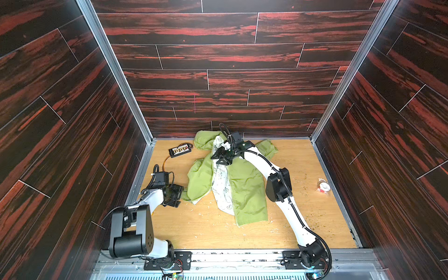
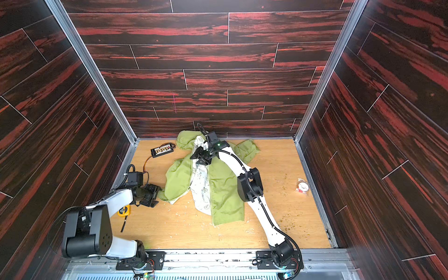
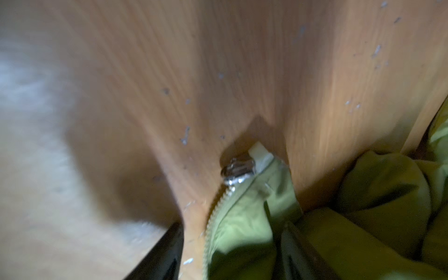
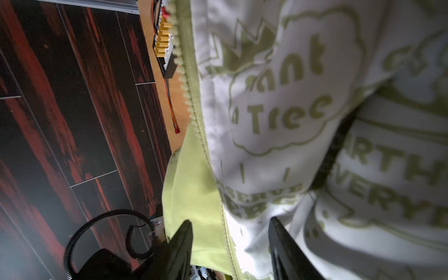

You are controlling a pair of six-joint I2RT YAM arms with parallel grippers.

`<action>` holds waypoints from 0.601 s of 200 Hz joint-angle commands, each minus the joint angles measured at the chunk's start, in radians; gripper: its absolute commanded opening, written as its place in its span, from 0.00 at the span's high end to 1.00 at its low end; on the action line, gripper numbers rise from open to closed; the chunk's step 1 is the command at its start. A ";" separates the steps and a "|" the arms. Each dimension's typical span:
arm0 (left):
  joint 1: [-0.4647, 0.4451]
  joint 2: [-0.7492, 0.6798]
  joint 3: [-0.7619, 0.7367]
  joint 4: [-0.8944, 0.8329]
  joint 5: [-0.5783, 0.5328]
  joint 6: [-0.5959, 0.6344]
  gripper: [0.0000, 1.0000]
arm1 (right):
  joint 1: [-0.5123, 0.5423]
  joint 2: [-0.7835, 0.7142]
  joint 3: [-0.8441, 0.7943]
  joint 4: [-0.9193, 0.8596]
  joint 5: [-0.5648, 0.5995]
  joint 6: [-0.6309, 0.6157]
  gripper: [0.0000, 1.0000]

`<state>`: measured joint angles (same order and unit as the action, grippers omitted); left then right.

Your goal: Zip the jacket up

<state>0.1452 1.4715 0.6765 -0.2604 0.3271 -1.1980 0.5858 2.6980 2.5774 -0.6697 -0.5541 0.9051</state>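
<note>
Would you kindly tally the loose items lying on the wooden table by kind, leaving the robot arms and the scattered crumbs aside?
Jacket: 1
Connector board with wires: 1
Wrapped white roll: 1
Yellow handheld tool, mostly hidden behind the left arm: 1
Total: 4

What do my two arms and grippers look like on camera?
Both have white links joined by bulky black joint housings, on black base plates. A black corrugated cable runs along the right arm and loops above its wrist, where a green light glows. The left arm has a similar loop. The left gripper and right gripper are black, with tapered fingers.
</note>
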 commanded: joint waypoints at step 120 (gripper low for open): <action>0.004 -0.309 0.127 -0.306 0.021 -0.010 1.00 | -0.029 -0.061 -0.068 0.169 -0.184 0.040 1.00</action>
<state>0.1452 1.2655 0.7918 -0.4423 0.3492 -1.1652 0.5743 2.7319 2.5290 -0.5465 -0.6682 0.9310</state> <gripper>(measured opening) 0.041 0.050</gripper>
